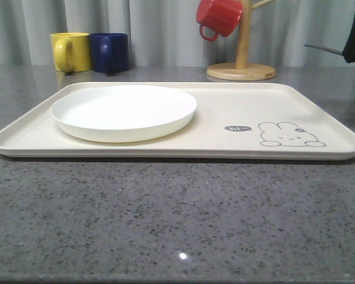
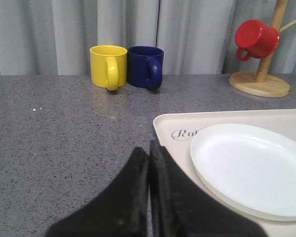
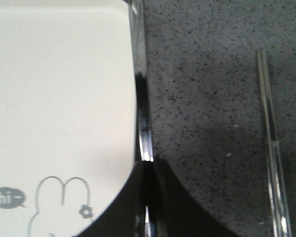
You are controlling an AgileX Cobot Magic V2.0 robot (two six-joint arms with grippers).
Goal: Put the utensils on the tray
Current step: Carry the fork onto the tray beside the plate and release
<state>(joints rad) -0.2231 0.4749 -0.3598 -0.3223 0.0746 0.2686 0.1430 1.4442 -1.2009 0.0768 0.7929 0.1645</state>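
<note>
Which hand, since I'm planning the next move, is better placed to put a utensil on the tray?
Right: the right hand is shut on a shiny utensil at the tray edge; left hand holds nothing.

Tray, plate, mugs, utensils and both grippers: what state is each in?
Cream rectangular tray: holds plate, no utensils.
Round white plate: empty.
Yellow mug: upright.
Dark blue mug: upright.
Red mug: hanging on wooden stand.
Silver metal chopsticks: lying on grey countertop.
Slim silver metal utensil: held by right gripper.
Left gripper: shut, empty.
</note>
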